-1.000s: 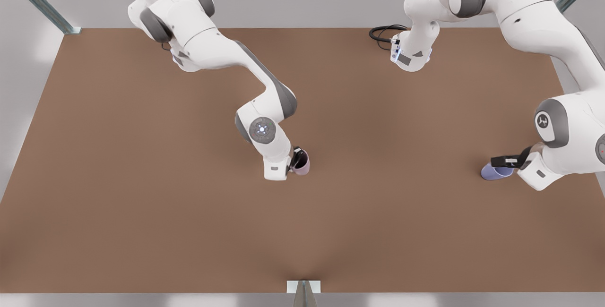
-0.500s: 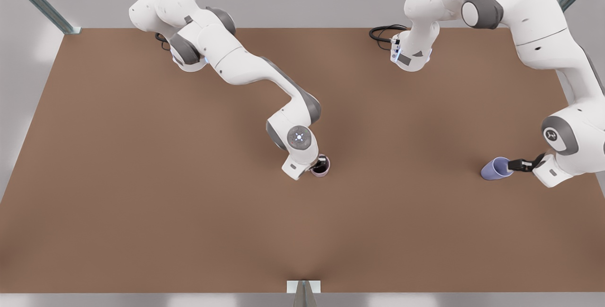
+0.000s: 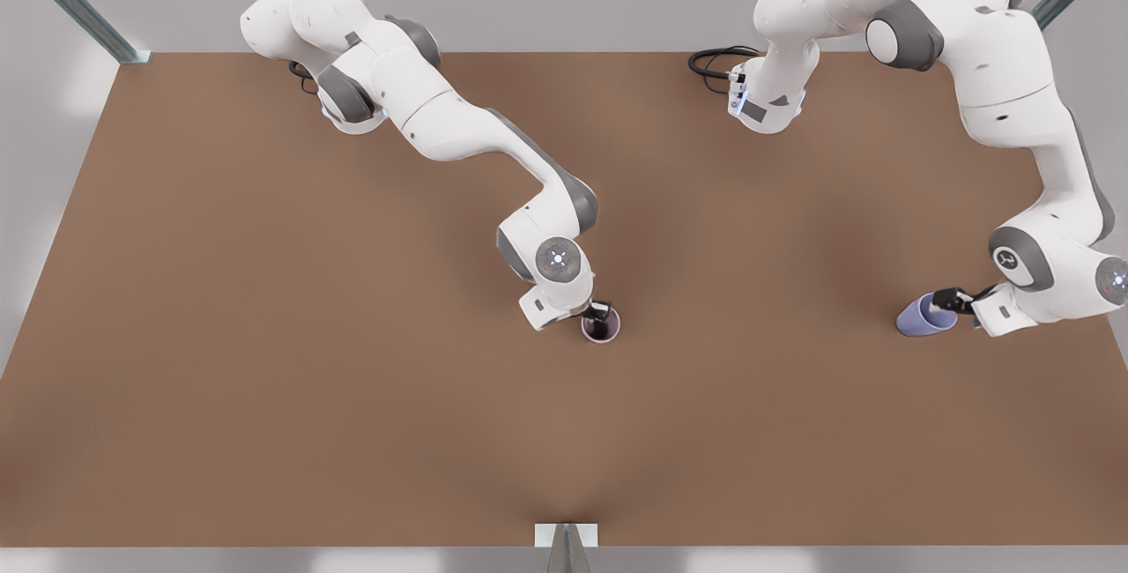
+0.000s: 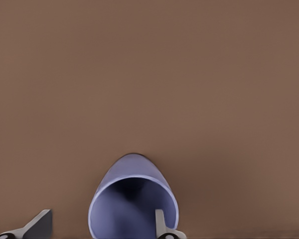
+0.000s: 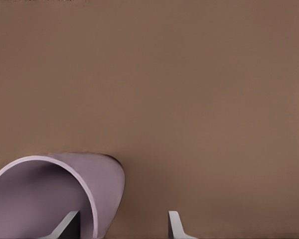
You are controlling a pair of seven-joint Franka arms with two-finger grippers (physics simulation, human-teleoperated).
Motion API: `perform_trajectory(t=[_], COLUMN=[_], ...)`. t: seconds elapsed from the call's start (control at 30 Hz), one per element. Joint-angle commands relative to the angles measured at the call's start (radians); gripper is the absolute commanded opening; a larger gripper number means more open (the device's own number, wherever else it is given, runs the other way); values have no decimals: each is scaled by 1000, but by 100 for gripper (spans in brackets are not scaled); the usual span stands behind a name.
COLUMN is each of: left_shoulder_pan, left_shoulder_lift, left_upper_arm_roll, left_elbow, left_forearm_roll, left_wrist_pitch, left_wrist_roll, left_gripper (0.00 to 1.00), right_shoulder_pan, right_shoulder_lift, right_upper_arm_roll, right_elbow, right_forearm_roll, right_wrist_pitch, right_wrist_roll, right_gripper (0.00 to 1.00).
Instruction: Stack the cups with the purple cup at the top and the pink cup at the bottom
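The pink cup (image 3: 601, 326) stands upright near the table's middle, its dark mouth facing up. My right gripper (image 3: 601, 308) is at its rim, open, with one finger inside the cup (image 5: 50, 199) and the other finger (image 5: 174, 225) outside, the wall between them. At the front view's right the purple cup (image 3: 921, 317) rests on the table with its mouth toward my left gripper (image 3: 950, 298). That gripper (image 4: 100, 226) is open, one finger (image 4: 161, 224) just inside the purple cup (image 4: 132, 199) and the other well outside its wall.
The brown table (image 3: 264, 335) stretches wide around both cups. A black cable (image 3: 714, 60) coils by one arm's base at the back. A small metal bracket (image 3: 566, 538) sits at the front edge.
The right gripper and the pink cup moved toward the front view's right and the front edge, and the cup now stands mouth up. The left arm's wrist shifted at the purple cup, which stayed put.
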Motion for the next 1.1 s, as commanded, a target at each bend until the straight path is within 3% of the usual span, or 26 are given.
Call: perform_trajectory(t=[0.0,0.17,0.2,0.23,0.27,0.3,0.4,0.47,0.5,0.6,0.67,0.73,0.9,1.07], left_shoulder_pan=[1,15,15,15,15,15,15,15,15,15,15,15,5,-85], left_shoulder_lift=[-1,7,11,11,14,16,24,27,30,40,43,47,31,-29], left_upper_arm_roll=[2,0,2,0,0,0,0,0,0,-2,-2,-3,-8,-11], left_elbow=[-11,-19,-28,-33,-33,-34,-34,-34,-34,-34,-34,-34,-28,-19], left_forearm_roll=[-3,-3,-3,-3,-3,-3,-3,-3,-3,-17,-17,-17,-19,-17], left_wrist_pitch=[57,57,58,57,57,57,53,52,49,46,47,47,32,-19], left_wrist_roll=[249,251,249,249,251,249,249,251,249,248,249,248,214,68], left_gripper=[100,100,100,90,87,85,75,68,64,40,38,28,21,21], right_shoulder_pan=[0,-9,-29,-80,-152,-239,-514,-673,-676,-696,-693,-692,-686,-687], right_shoulder_lift=[-8,-143,-247,-371,-566,-646,-815,-889,-890,-881,-879,-863,-856,-856], right_upper_arm_roll=[0,-12,-32,-54,-58,-57,-58,-61,-107,-107,-106,-97,-97,-97], right_elbow=[0,-86,-158,-254,-464,-518,-550,-555,-509,-504,-489,-478,-458,-419], right_forearm_roll=[0,5,0,0,-37,-44,-54,-150,-156,-149,-124,-123,-126,-138], right_wrist_pitch=[-6,-8,-12,-8,3,-32,-343,-408,-497,-499,-468,-472,-480,-498], right_wrist_roll=[234,222,178,138,-38,-230,-799,-1095,-1108,-1152,-1140,-1140,-1140,-1142], right_gripper=[75,79,84,100,100,100,100,100,100,100,100,100,100,100])
